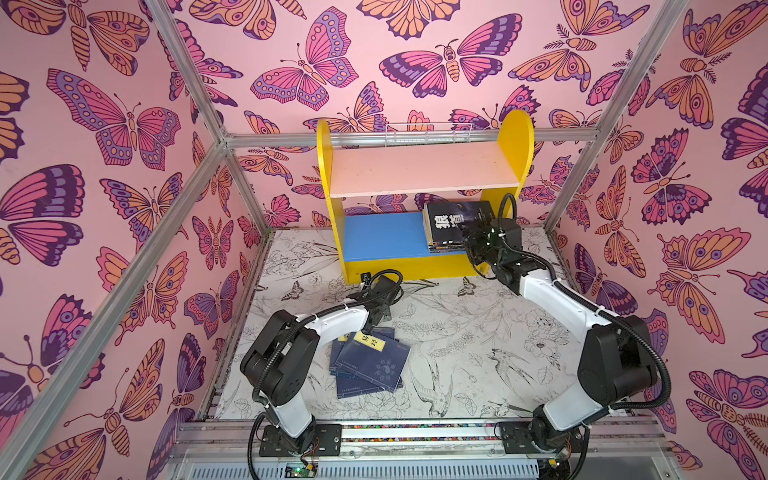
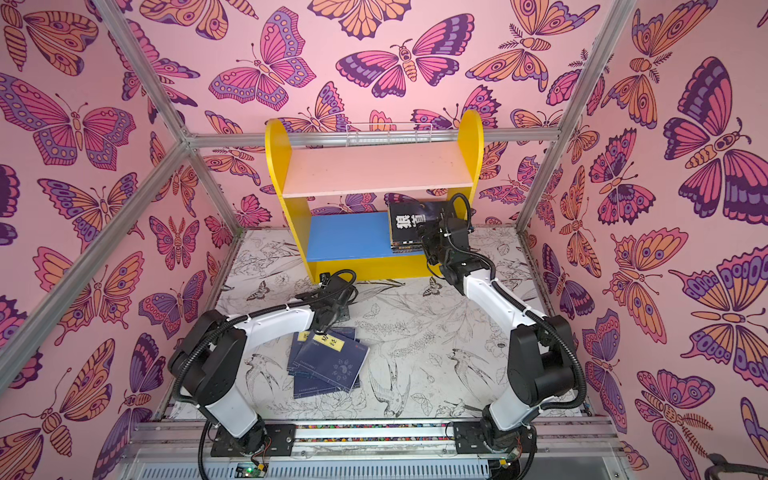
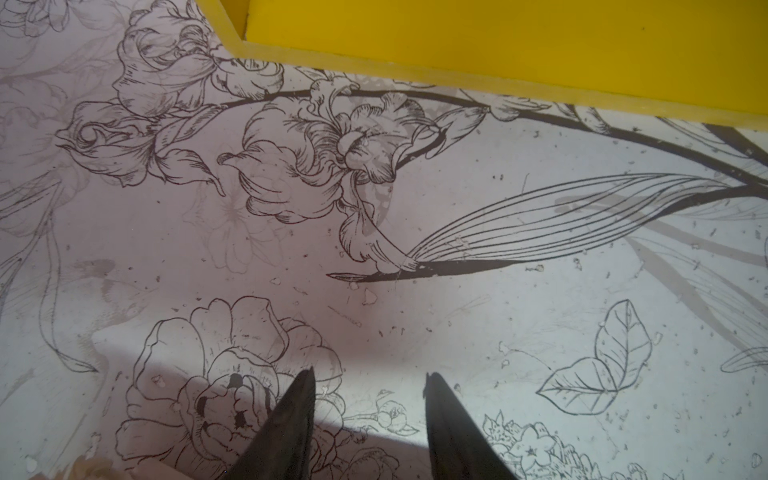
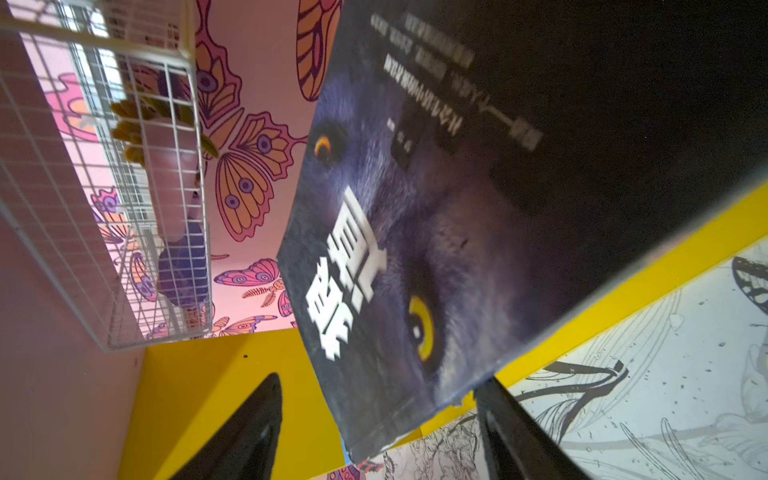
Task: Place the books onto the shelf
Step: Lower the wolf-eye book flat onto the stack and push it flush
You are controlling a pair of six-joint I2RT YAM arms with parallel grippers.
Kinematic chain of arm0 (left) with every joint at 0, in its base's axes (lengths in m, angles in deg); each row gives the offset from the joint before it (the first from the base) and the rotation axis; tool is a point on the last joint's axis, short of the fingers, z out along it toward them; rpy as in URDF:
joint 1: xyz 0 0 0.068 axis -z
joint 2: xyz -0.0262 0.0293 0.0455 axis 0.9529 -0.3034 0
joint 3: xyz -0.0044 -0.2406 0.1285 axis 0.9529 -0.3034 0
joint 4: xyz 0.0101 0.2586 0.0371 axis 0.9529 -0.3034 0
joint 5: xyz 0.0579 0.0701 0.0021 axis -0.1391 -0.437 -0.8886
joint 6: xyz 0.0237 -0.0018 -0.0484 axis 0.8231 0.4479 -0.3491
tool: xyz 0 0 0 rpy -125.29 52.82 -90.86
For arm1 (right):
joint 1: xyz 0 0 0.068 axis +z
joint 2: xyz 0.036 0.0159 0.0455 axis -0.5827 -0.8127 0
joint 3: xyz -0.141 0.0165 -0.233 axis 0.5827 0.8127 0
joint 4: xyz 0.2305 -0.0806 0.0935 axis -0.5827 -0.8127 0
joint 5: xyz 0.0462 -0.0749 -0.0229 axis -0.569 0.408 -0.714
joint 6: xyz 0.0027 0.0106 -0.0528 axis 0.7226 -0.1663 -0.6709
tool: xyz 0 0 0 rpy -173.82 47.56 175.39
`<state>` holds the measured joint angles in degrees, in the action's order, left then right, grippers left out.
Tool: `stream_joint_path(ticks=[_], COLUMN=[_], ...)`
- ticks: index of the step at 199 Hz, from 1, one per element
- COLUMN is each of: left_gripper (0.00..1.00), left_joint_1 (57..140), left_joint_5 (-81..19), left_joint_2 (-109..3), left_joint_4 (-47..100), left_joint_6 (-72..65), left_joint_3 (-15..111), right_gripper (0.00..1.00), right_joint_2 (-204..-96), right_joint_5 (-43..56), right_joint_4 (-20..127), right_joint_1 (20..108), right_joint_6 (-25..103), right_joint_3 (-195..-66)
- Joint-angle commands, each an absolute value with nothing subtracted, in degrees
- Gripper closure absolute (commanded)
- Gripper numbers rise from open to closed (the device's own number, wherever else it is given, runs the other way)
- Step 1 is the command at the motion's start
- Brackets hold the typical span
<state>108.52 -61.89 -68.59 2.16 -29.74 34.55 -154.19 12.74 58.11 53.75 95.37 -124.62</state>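
Navy paperbacks (image 1: pixel 370 361) lie in a loose pile on the near-left of the flower-printed table (image 1: pixel 457 332), and the left gripper (image 3: pixel 369 374) hangs just past their far edge, fingers apart and empty. On the shelf (image 1: pixel 324 166), a black wolf-cover book (image 4: pixel 415 208) tops a stack at the right end of the blue lower board (image 1: pixel 382 235), its near corner between the spread fingers of the right gripper (image 4: pixel 379 378).
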Motion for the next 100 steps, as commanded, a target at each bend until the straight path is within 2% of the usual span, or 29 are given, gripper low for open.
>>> stream_joint_path(ticks=[1, 33, 62, 88, 100], left_gripper=[0.54, 0.54, 0.54, 0.54, 0.54], left_joint_1=[108.51, 107.86, 107.53, 107.42, 107.43], left_joint_5=[-62.81, -63.36, -63.69, -63.45, -63.24], left_joint_2=[-66.84, -66.25, -65.69, -65.93, -66.03], left_joint_4=[0.11, -0.34, -0.52, -0.50, -0.53], left_joint_6=[-29.94, -29.54, -29.54, -29.71, -29.81], left_joint_3=[34.83, 34.81, 34.51, 34.54, 34.50], right_gripper=[0.32, 0.42, 0.66, 0.92, 1.00], right_joint_2=[-153.52, -152.46, -150.85, -151.65, -151.60], right_joint_5=[9.77, 9.51, 6.99, 5.99, 5.97], right_joint_4=[56.81, 52.54, 52.18, 53.63, 53.66], right_joint_1=[53.74, 53.68, 53.79, 53.83, 53.83], right_joint_6=[91.82, 87.95, 88.07, 88.62, 89.00], right_joint_3=[-126.31, -126.80, -126.04, -125.12, -125.08])
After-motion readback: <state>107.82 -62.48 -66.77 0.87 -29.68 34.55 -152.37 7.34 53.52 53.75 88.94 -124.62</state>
